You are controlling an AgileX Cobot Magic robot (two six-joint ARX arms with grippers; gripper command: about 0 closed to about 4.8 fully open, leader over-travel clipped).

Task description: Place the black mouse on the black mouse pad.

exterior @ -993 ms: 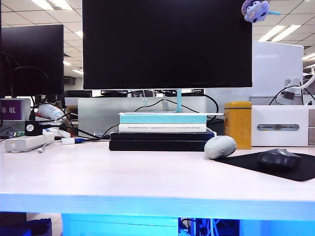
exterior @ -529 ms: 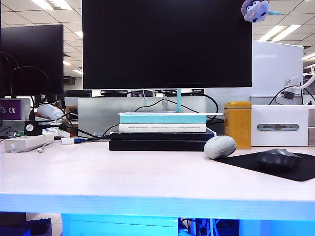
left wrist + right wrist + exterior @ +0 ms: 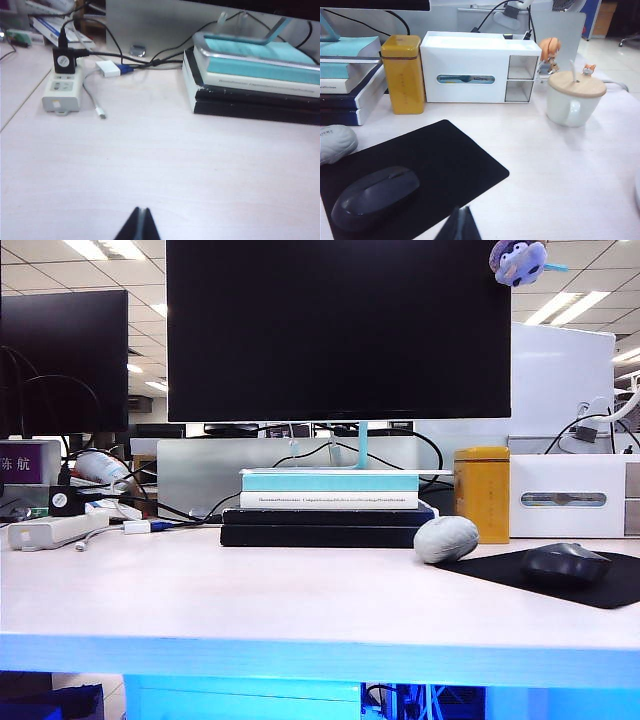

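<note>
Mouse (image 3: 375,197), matte black, low-domed and oval with no cable showing, lies wholly on the thin black pad (image 3: 447,160), toward the pad's 7 o'clock corner in the right wrist view. A grey lump (image 3: 334,142) touches the pad's edge at 10 o'clock. Right gripper (image 3: 459,220) hovers clenched and empty beside the pad; left gripper (image 3: 139,220) hovers clenched above bare desk (image 3: 200,165).

Pale desk (image 3: 200,590), dark monitor (image 3: 338,330) — office ceiling lights (image 3: 100,248)
</note>
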